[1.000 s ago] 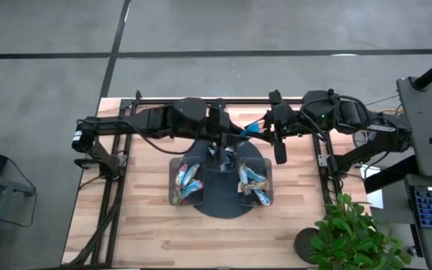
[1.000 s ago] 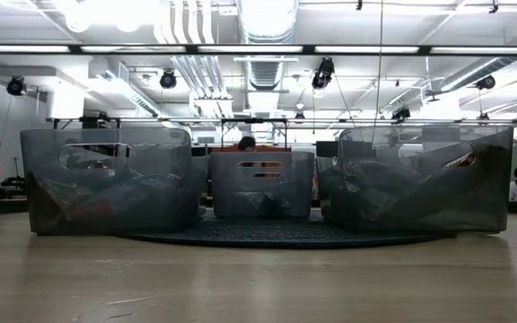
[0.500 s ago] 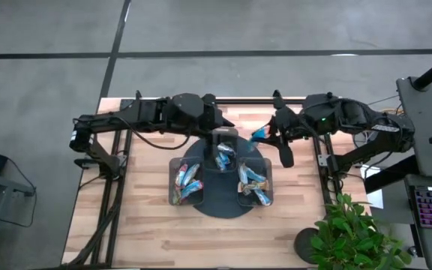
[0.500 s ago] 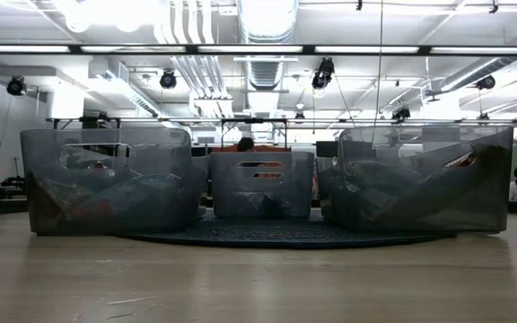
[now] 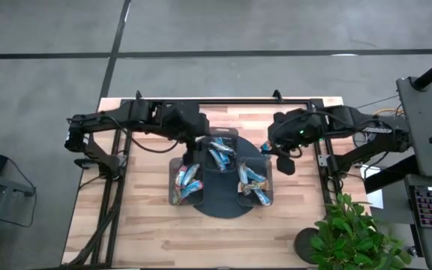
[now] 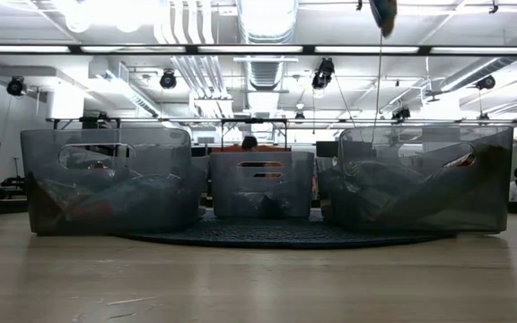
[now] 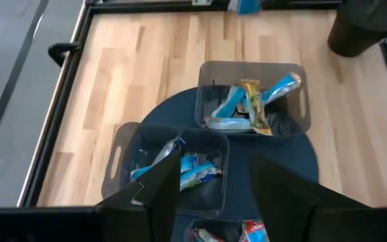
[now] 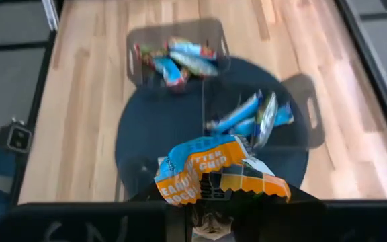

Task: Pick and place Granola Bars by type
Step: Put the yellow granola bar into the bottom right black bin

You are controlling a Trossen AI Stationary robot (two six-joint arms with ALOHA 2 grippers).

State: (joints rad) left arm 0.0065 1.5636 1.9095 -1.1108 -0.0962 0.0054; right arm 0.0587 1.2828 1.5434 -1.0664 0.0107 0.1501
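Observation:
Three clear bins sit on a dark round tray (image 5: 223, 204) and hold the granola bars: mixed blue and red ones in the left bin (image 5: 187, 181), light blue ones in the far bin (image 5: 220, 154), blue and orange ones in the right bin (image 5: 254, 184). My right gripper (image 8: 210, 210) hovers above the table by the right bin's far corner, shut on a blue-and-orange granola bar (image 8: 213, 171), also seen from above (image 5: 264, 145). My left gripper (image 7: 215, 185) hangs open and empty above the left bin's far edge. My right gripper pinches the blue-and-orange bar between its two fingers, at the wrapper's edge nearest them (image 8: 207, 193). The gripper's own body hides the exact spot. The bar is lifted clear above the tray, sticking out beyond the fingertips, and its wrapper is crumpled.
The tray stands mid-table on light wood (image 5: 148, 225), with bare board to its left, right and near side. A black frame rail (image 5: 223, 101) runs along the far edge. A potted plant (image 5: 351, 236) stands off the near right corner. People show in the room behind.
My left gripper has drawn back from over the far bin toward the table's left, and the bars in that bin now show uncovered. My right gripper, still shut on the bar, has carried it toward the near edge and slightly right, closer to the right bin.

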